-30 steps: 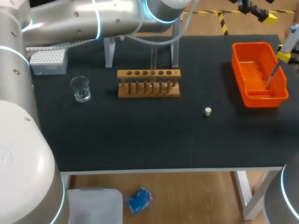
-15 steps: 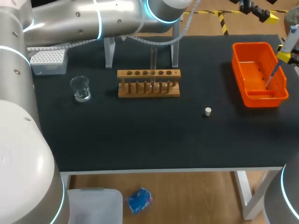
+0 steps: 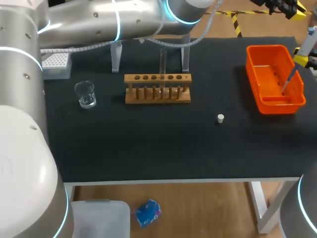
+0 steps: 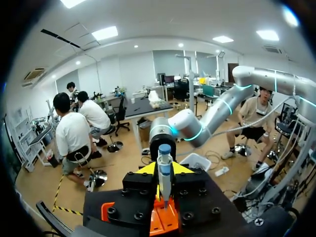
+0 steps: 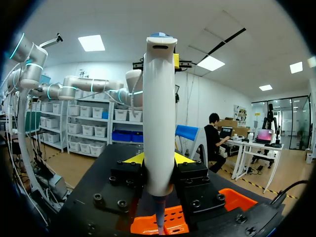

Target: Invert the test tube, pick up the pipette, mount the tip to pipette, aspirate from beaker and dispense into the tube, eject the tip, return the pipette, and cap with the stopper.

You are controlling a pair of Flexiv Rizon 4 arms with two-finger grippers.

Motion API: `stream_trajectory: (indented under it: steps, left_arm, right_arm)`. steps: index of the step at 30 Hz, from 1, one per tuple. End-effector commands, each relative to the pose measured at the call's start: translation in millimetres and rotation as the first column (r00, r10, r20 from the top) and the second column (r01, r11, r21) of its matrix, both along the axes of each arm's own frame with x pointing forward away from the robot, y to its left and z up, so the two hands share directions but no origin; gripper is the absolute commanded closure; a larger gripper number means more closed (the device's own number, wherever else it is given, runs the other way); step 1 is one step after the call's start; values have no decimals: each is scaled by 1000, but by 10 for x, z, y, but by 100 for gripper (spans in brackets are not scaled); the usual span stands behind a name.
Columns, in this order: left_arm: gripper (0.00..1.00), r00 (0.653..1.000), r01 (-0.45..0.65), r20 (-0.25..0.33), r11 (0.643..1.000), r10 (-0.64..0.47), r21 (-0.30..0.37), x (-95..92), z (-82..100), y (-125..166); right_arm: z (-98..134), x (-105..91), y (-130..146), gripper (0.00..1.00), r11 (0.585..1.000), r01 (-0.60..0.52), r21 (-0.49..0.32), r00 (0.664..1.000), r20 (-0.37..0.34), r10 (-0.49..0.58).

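Right gripper (image 5: 158,158) is pinching the pipette (image 5: 158,113) at the table's (image 3: 148,148) 2–3 o'clock edge. Left arm (image 3: 99,20) spans the 10-to-12 side. Left gripper (image 4: 164,168) faces the pipette; it's at least partly open; can't tell whether it's closing. Orange bin (image 3: 282,105) sits at 2 o'clock, with the pipette's thin lower end over it. Wooden rack (image 3: 157,96) at 12. Tip box (image 3: 58,69) at 10, partly under the arm. Beaker (image 3: 85,94) at the rack's 9. Test tube (image 3: 162,62) upright in the rack. Stopper (image 3: 220,118) at the rack's 4, apart.
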State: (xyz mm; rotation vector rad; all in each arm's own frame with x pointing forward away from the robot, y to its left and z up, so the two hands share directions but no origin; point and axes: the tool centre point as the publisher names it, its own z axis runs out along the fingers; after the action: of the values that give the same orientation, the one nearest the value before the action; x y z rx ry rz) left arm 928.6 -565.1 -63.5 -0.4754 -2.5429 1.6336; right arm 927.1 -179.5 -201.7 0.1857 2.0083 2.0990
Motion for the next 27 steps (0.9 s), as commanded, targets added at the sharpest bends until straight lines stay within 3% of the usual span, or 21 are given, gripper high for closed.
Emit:
stream_trajectory:
  steps: [1, 14, 27]
  left_arm:
    - [100, 999, 14, -30, 1000, -14, -4, 49, -33, -139]
    - [100, 995, -30, -96, 985, 14, -169, 18, -123, -129]
    - [100, 996, 15, -82, 970, -36, -241, -26, -152, -172]
  right_arm:
    - [3, 6, -6, 100, 1000, -2, -2, 1000, 0, 2]
    - [3, 6, -6, 100, 1000, -2, -2, 1000, 0, 2]
    - [3, 6, -6, 100, 1000, -2, -2, 1000, 0, 2]
